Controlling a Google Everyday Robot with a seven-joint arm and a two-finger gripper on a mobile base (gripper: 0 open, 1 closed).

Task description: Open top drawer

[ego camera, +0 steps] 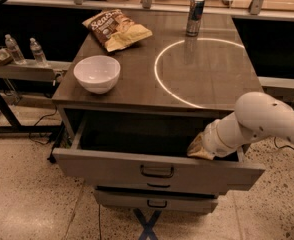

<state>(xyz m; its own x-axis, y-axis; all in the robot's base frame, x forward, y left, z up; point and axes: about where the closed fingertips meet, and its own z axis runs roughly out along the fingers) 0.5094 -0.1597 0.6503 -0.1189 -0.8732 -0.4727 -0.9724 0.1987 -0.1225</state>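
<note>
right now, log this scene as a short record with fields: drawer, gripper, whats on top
top drawer: pulled out, inside dark
gripper: inside the top drawer at its right end, just behind the front panel
lower drawers: beneath, not pulled out as far
countertop: white bowl front left, chip bag back left, can at the back

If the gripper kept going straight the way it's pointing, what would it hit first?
Probably the top drawer: the gripper sits inside its open box, angled down into it, so the floor or front panel comes first. Depth is unclear.
</note>
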